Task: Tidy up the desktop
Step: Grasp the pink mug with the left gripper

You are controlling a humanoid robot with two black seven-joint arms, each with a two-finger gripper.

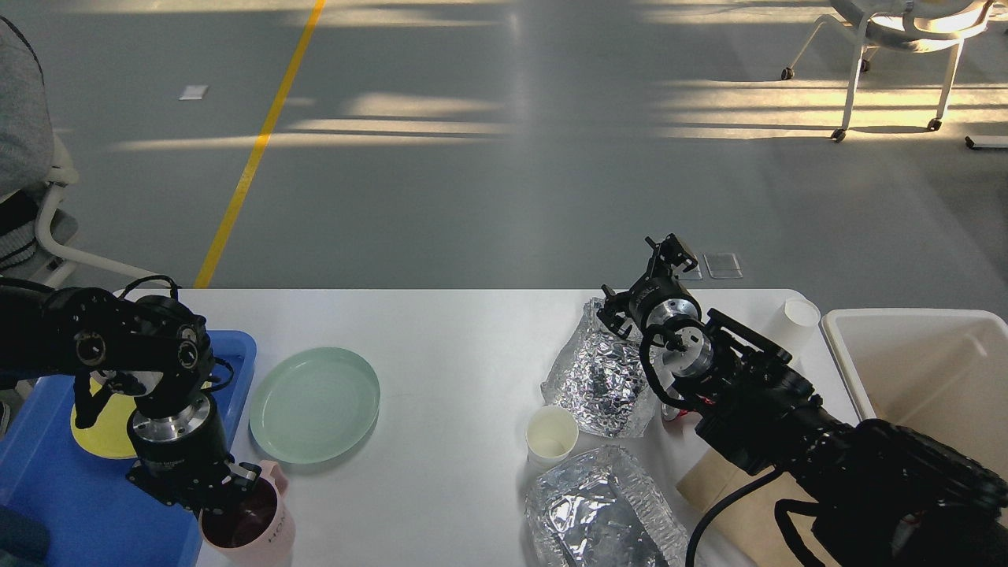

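The white desktop (457,339) fills the lower half of the head view. My left gripper (224,490) is at the front left, shut on the rim of a pink mug (264,529) that sits just right of the blue tray (47,488). A yellow plate (102,429) lies in that tray. A pale green plate (315,403) rests on the desktop beside the tray. My right gripper (668,253) hovers over the far edge, above a crumpled foil sheet (598,378); its fingers are wide open.
A white paper cup (551,435) stands mid-table beside a second foil sheet (602,512). Another paper cup (795,319) stands next to the off-white bin (929,370) at the right. Brown paper (736,500) lies under my right arm. Chairs stand on the floor beyond.
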